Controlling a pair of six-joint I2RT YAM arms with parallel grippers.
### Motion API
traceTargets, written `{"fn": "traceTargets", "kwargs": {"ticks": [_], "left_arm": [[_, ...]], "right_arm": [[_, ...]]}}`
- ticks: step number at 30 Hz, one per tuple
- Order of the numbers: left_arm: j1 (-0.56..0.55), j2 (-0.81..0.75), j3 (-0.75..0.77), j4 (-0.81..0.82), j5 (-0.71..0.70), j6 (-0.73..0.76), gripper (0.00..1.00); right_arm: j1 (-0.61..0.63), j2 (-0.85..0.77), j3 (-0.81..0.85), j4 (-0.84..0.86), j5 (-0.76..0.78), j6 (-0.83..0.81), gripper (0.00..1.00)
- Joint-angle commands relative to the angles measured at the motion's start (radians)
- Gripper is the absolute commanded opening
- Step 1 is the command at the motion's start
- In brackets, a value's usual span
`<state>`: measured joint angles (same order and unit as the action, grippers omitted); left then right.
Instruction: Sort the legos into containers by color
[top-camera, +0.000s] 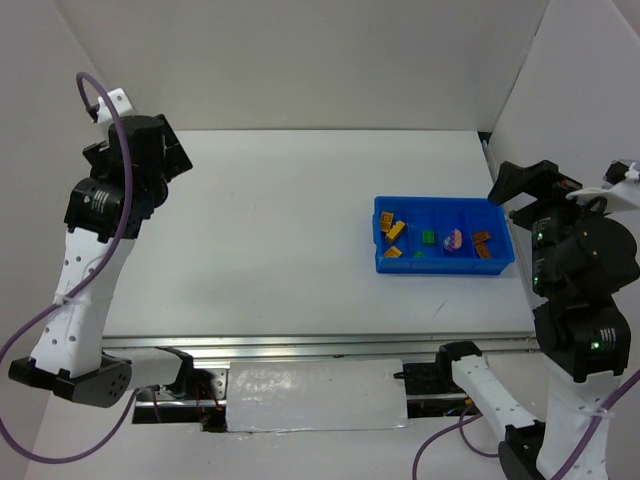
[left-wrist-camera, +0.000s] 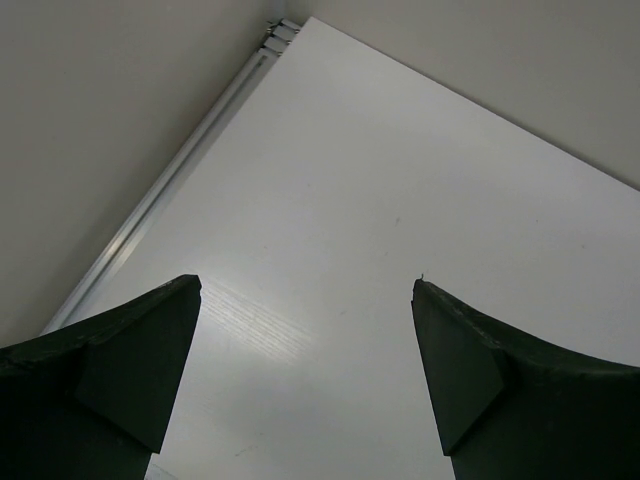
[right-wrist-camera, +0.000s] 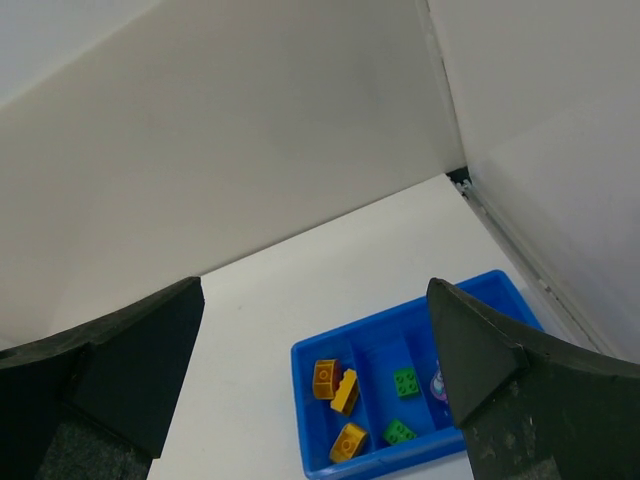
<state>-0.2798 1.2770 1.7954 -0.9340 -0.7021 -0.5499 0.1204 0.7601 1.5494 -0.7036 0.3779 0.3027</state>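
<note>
The blue tray lies right of the table's centre, and the legos rest inside its containers. Three yellow bricks fill the leftmost compartment, two green bricks the one beside it, then a purple piece and brown bricks on the right. The right wrist view shows the tray with yellow bricks, green bricks and part of the purple piece. My right gripper is open, raised to the right of the tray. My left gripper is open and empty, raised at the far left.
White walls enclose the table on the left, back and right. A metal rail runs along the table's edge by the left wall. Another rail lines the near edge, with the arm bases and purple cables beside it.
</note>
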Motion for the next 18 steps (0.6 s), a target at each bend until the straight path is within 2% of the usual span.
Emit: {"fn": "traceTargets", "kwargs": {"ticks": [1, 8, 18], "left_arm": [[0.001, -0.011, -0.033, -0.015, -0.115, -0.019, 1.00], [0.001, -0.027, -0.005, -0.058, -0.134, -0.064, 1.00], [0.001, -0.015, -0.013, -0.016, -0.100, -0.024, 0.99]], "right_arm": [[0.008, -0.008, -0.014, -0.030, 0.032, -0.017, 1.00], [0.008, -0.028, -0.020, -0.027, 0.052, -0.013, 1.00], [0.010, -0.022, -0.012, -0.020, 0.026, -0.011, 1.00]]}}
